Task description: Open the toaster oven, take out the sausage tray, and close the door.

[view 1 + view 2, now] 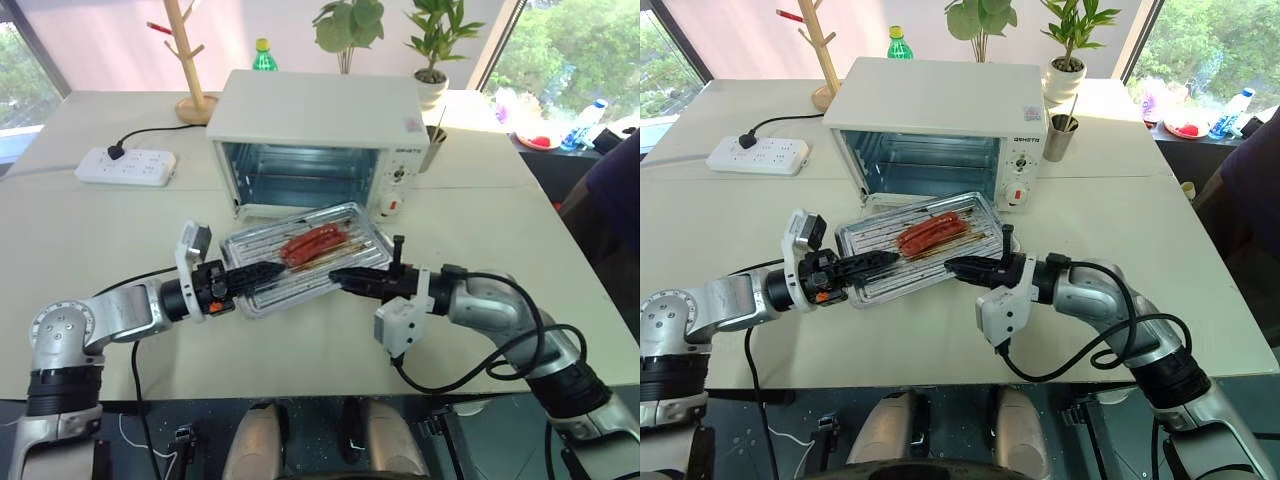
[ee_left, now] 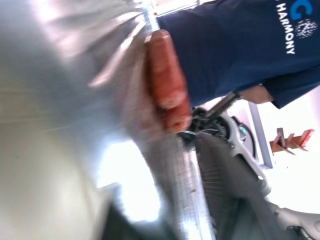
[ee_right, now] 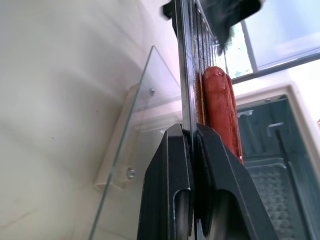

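The left pincer (image 1: 262, 271) is closing on the near left edge of the sausage tray (image 1: 300, 262). The right pincer (image 1: 345, 277) comes in from the other side and is closed on the near right edge of the same tray. In the right wrist view its two black fingers (image 3: 172, 185) pinch the thin metal rim, one on each side. Both pincers point toward each other, with the tray between them.

The tray is silver and has a ribbed bottom. It is out of the toaster oven (image 1: 318, 140) and sits just in front of it, above the open door (image 3: 132, 135). A few red sausages (image 1: 314, 241) lie side by side in the middle of the tray.

The door is folded down flat in front of the oven, low over the counter (image 1: 110, 230). The oven is white, with knobs and a red button (image 1: 392, 206) on its right side. Its inside is open.

On the far left of the counter lies a white power strip (image 1: 126, 166) with a black plug in it. Behind it stands a wooden rack (image 1: 190, 60). A green bottle (image 1: 263, 55) and two potted plants (image 1: 436, 45) stand behind the oven. A metal cup (image 1: 1061, 138) stands just right of the oven. A person in a dark blue shirt (image 2: 235, 45) is at the right side.
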Robot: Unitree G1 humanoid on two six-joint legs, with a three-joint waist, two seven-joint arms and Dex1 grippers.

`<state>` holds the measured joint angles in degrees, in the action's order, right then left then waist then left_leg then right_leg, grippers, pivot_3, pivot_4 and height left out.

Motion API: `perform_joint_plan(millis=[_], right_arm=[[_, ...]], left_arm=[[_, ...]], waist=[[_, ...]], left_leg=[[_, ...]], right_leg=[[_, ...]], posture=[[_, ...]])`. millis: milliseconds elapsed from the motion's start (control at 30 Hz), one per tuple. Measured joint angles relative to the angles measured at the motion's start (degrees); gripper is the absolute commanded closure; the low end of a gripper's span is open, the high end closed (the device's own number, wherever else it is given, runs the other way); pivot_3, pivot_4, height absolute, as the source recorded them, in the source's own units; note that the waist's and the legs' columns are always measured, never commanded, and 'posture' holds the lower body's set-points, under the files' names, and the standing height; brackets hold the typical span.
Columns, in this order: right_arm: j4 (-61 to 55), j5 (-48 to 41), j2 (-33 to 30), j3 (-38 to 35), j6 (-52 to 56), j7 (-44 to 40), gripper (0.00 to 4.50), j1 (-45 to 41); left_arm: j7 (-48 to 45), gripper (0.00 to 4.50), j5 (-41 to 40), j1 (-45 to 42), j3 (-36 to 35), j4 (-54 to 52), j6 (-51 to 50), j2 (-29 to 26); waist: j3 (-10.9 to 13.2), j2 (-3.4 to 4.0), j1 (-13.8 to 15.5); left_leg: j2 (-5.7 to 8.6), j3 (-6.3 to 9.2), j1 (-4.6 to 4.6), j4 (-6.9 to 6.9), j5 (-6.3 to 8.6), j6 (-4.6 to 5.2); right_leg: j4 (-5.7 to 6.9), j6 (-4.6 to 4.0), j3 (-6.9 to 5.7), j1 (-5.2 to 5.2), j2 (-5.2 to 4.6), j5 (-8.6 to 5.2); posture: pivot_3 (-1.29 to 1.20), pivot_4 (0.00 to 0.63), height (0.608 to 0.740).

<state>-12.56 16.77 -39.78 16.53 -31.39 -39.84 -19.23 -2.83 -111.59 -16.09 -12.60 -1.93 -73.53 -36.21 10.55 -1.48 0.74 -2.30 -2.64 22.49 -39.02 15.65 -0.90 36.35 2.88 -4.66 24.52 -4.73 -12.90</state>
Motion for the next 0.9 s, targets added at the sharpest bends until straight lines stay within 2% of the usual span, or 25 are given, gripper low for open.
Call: perform_joint_plan(millis=[300, 400, 533, 733, 900], right_arm=[[-0.19, 0.57, -0.15, -0.95, -0.31, 0.01, 4.50, 0.21], [-0.32, 0.16, -0.28, -0.99, 0.47, -0.71, 3.43, 0.85], [-0.89, -0.23, -0.61, -1.33, 1.21, -1.13, 1.37, 1.02], [-3.39, -3.52, -2.61, -2.58, 3.70, -3.08, 1.37, 3.01], [-6.37, -10.36, -4.40, -6.87, 7.42, -4.44, 1.37, 4.36]], left_arm=[[-0.67, 4.47, -0.30, 0.21, 1.72, 0.06, 1.87, -0.12], [-0.96, 4.50, -0.34, 0.75, 2.06, 0.07, 1.74, 0.00], [-0.90, 4.50, -0.30, 2.26, 2.26, 0.49, 1.62, 0.56], [-0.84, 4.50, -0.31, 5.78, 1.45, 0.80, 1.84, 1.54], [-0.57, 4.50, -0.29, 9.04, -3.14, 0.66, 3.30, 2.55]], waist=[[0.00, 0.00, -0.02], [0.00, 0.00, -0.01], [0.00, 0.01, -0.01], [0.02, 0.02, 0.00], [0.02, 0.03, 0.01]], left_leg=[[0.00, -0.02, 0.00, 0.00, 0.00, 0.00], [0.00, -0.01, 0.00, 0.01, 0.00, 0.00], [0.00, 0.00, 0.00, 0.01, 0.00, 0.01], [-0.04, 0.02, 0.01, 0.03, 0.01, 0.02], [-0.11, 0.02, 0.01, 0.03, 0.02, 0.02]], right_leg=[[-0.01, 0.00, 0.00, 0.00, 0.01, 0.00], [-0.02, 0.00, 0.00, 0.00, 0.01, 0.00], [-0.02, 0.00, 0.00, 0.00, 0.01, -0.01], [-0.04, -0.01, 0.00, 0.00, 0.00, -0.01], [-0.07, -0.04, 0.00, 0.00, -0.01, -0.03]], posture=[[0.00, 0.150, 0.717], [0.00, 0.150, 0.717], [0.00, 0.150, 0.717], [0.00, 0.150, 0.717], [0.00, 0.150, 0.717]])
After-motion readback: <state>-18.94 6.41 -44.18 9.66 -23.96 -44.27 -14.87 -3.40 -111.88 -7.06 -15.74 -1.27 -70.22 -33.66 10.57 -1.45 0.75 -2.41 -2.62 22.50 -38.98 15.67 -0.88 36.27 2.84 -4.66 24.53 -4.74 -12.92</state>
